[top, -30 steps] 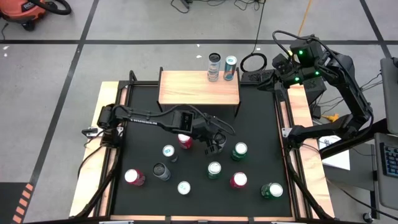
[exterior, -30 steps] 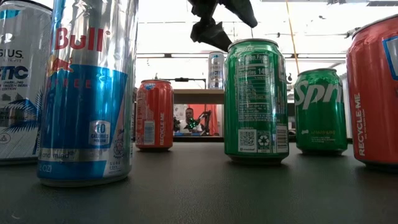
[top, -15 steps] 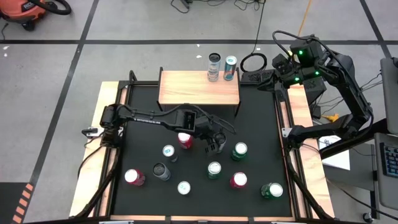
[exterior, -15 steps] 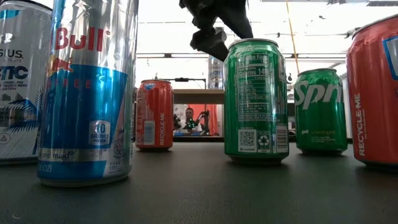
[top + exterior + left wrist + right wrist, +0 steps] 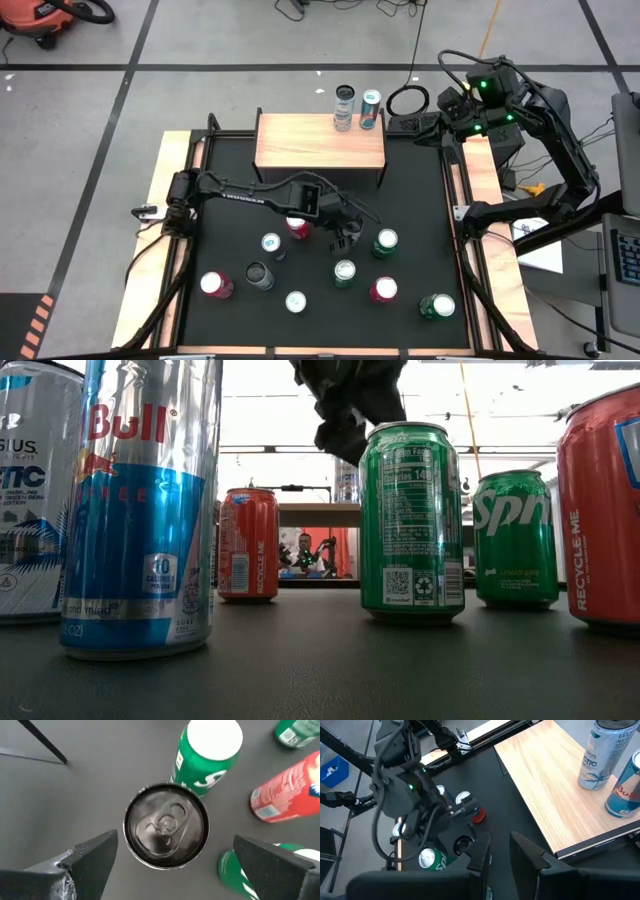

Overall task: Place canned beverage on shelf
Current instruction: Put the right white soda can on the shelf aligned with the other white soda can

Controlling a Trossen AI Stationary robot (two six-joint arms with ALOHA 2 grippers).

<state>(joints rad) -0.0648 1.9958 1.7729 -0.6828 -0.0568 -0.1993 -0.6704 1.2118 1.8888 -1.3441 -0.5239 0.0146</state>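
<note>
The left end effector, released wide, hangs over a dark-topped can mid-counter; crowding green can risks toppling.

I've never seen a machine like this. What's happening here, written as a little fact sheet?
Working arm: left gripper, over the middle of the black table
Its jaws: open, one on each side of a dark-topped can, not closed on it
Shelf: two tall cans stand at one end
Waiting arm: right gripper, off beside the shelf
Other cans: red and green cans stand upright around the table
</note>
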